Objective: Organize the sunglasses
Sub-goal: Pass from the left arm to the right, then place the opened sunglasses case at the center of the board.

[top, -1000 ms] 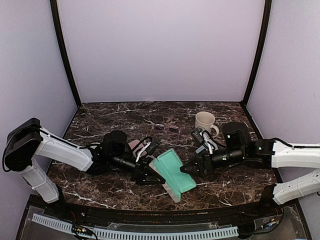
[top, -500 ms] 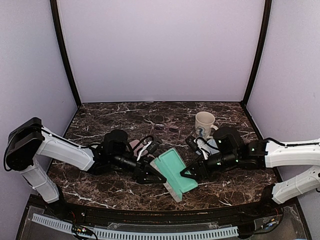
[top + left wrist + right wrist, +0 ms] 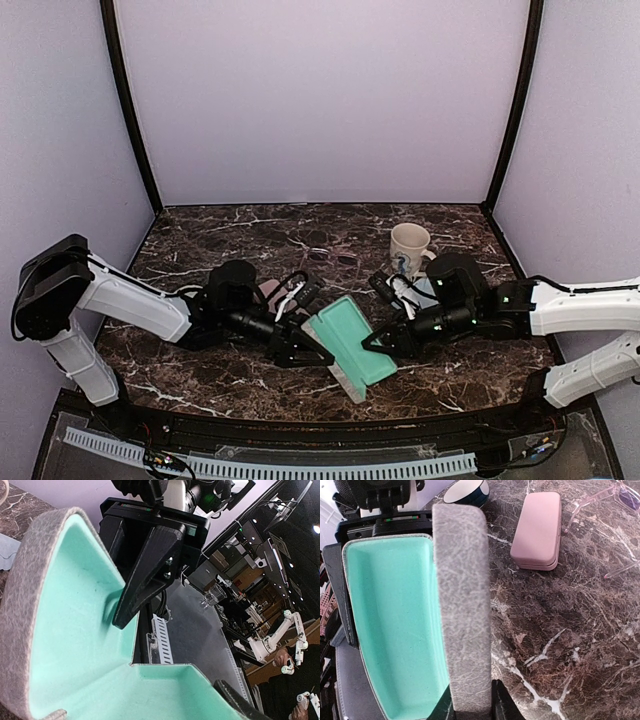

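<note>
From overhead, I see the left gripper [image 3: 303,343] and the right gripper [image 3: 378,345] meeting at the open grey case [image 3: 350,345], which sits tilted off the table [image 3: 200,250] between them. The sunglasses [image 3: 333,257] lie flat well beyond both sets of jaws. A mug [image 3: 408,244] stands beyond the right gripper.

On the left wrist camera, my left jaws are spread wide around the case's teal-lined shell, holding it. Just ahead of them, one black finger [image 3: 142,580] of the right gripper presses the lining of the other shell.

On the right wrist camera, my right jaws pinch the case's grey wall from both sides. A pink case [image 3: 537,530] lies ahead and to the right. The translucent pink sunglasses [image 3: 620,492] lie farther on, well apart from the jaws.
</note>
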Action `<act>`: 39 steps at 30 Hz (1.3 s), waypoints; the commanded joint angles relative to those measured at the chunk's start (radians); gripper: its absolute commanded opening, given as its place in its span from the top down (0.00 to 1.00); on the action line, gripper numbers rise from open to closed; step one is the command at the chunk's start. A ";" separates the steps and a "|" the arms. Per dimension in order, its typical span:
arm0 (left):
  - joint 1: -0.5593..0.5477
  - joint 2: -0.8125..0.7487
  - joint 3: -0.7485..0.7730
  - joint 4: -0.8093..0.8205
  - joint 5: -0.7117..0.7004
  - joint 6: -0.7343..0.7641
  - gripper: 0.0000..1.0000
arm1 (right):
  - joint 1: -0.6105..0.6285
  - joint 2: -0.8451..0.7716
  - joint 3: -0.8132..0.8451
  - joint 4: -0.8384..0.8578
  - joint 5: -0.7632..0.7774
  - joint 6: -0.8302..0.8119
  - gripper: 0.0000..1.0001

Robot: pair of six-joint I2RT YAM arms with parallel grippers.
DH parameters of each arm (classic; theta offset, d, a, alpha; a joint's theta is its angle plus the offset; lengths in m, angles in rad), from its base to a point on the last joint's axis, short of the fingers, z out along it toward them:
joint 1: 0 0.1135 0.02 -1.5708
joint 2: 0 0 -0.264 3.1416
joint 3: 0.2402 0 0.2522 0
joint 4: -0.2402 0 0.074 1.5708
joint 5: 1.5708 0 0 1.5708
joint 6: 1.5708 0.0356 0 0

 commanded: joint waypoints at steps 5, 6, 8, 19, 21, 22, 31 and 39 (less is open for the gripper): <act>-0.004 -0.022 -0.042 0.139 -0.014 -0.029 0.83 | 0.003 -0.040 0.051 -0.059 0.047 -0.079 0.89; -0.005 -0.023 -0.048 0.147 -0.017 -0.032 0.82 | 0.002 -0.043 0.055 -0.067 0.051 -0.087 0.91; -0.005 -0.023 -0.057 0.159 -0.023 -0.038 0.79 | -0.001 -0.050 0.064 -0.086 0.053 -0.099 0.94; -0.005 -0.030 -0.116 0.161 -0.123 -0.053 0.29 | -0.041 -0.092 0.125 -0.191 0.099 -0.170 0.98; -0.003 -0.039 -0.132 0.161 -0.143 -0.055 0.23 | -0.052 -0.102 0.135 -0.203 0.103 -0.180 0.98; -0.002 -0.045 -0.140 0.156 -0.150 -0.054 0.20 | -0.055 -0.103 0.142 -0.215 0.107 -0.186 0.99; 0.023 -0.162 -0.218 0.046 -0.276 -0.011 0.10 | -0.064 -0.076 0.178 -0.272 0.148 -0.222 1.00; 0.055 -0.524 -0.223 -0.424 -0.673 0.044 0.10 | 0.002 0.123 0.288 -0.353 0.293 -0.304 1.00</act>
